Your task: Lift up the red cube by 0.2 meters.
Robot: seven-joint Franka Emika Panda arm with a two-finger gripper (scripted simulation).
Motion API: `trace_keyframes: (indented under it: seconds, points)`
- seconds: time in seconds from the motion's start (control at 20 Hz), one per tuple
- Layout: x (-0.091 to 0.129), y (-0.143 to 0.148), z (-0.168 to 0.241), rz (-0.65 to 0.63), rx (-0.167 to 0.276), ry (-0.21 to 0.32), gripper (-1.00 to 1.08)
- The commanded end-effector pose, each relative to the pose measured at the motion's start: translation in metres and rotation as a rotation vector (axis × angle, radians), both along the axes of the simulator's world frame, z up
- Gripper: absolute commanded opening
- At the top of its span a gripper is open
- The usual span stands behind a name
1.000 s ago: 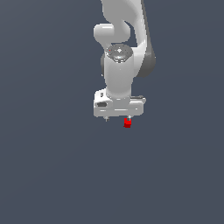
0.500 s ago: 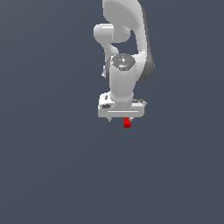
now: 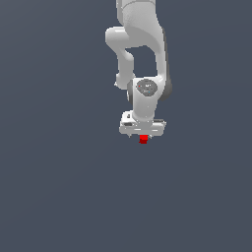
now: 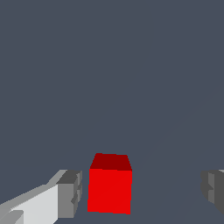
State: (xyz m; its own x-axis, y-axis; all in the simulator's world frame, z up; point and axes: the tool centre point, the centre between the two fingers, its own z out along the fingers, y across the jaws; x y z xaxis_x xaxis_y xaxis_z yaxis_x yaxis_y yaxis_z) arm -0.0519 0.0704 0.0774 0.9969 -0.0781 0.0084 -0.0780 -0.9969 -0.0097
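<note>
The red cube rests on the plain grey floor, just below the white gripper hand in the exterior view. My gripper points down right over it. In the wrist view the red cube stands between the two grey fingertips, close to one finger and well apart from the other. My gripper is open and neither pad touches the cube.
The white arm rises above the hand toward the top of the exterior view. The uniform dark grey floor surrounds the cube; nothing else is in view.
The gripper hand has moved down and toward the exterior view's right, ending centred over the cube. The cube has not moved.
</note>
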Motion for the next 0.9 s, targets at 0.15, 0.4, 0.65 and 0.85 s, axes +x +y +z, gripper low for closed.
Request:
trace_keyframes:
  seconds: [0.15, 0.4, 0.65, 0.85]
  points:
    - [-0.017, 0.015, -0.035, -0.035, -0.006, 0.005, 1.0]
    - [-0.025, 0.022, -0.053, -0.052, -0.009, 0.008, 1.0]
    - [-0.026, 0.024, -0.057, -0.055, -0.009, 0.009, -1.0]
    - [-0.026, 0.024, -0.057, -0.055, -0.009, 0.009, -1.0]
